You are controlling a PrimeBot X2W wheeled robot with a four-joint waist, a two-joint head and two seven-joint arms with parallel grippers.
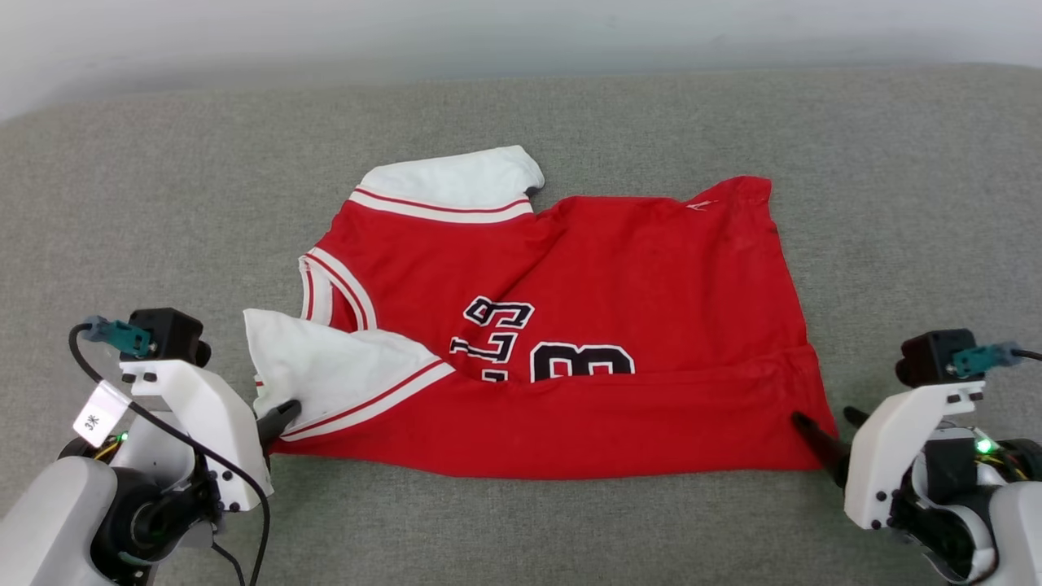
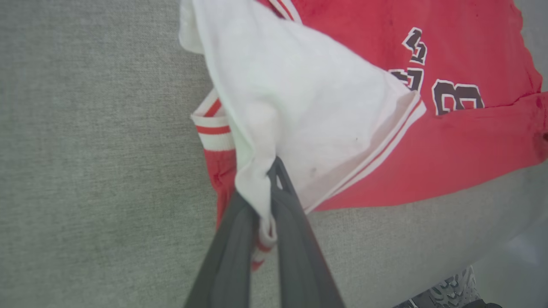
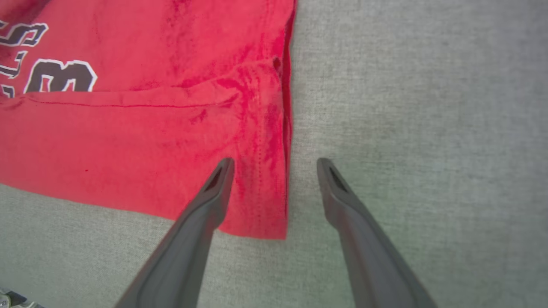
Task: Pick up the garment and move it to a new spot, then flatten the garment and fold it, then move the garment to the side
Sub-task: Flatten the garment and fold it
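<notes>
Garment (image 1: 619, 268), red jersey, laid out on grey padded surface (image 1: 895, 203), near edge folded over (number partly covered), white sleeve (image 2: 299, 94) corner pinched between closed fingers of left gripper (image 2: 267, 184), right gripper (image 3: 276, 162) spread wide, hem corner straddled, one finger over red cloth, the other over bare surface.

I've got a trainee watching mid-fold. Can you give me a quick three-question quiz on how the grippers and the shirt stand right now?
1. True or false: the right gripper is shut on the garment.
2. What does the left gripper pinch? A) the collar B) the white sleeve C) the far hem
3. Fill in: the folded near flap partly covers the black ____ on the front.

Key: 1 false, its jaws are open over the near corner; 2 B; 3 number.
</notes>
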